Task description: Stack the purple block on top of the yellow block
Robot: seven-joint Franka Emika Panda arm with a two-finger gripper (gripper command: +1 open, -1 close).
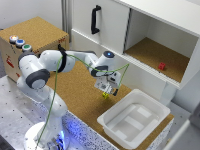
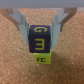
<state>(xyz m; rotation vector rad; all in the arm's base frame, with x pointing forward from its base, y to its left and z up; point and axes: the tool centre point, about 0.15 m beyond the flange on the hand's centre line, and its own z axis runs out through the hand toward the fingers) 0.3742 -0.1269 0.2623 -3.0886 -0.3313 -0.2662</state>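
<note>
In the wrist view the dark purple block (image 2: 40, 39) sits between my gripper's (image 2: 41, 29) two fingers (image 2: 21, 21), which close on its sides. Its lower edge hangs above the bright yellow block (image 2: 42, 59), which rests on the cork surface directly beneath it. In the exterior view my gripper (image 1: 106, 89) hangs low over the cork board just beside the white bin, with the yellow block (image 1: 105, 95) showing under the fingertips. The purple block is too small to make out in that view.
A white plastic bin (image 1: 150, 106) stands close on the exterior view's right of the gripper. A small red block (image 1: 161, 66) lies in the open cabinet shelf behind. A cork-topped box with coloured buttons (image 1: 20, 42) stands at the left.
</note>
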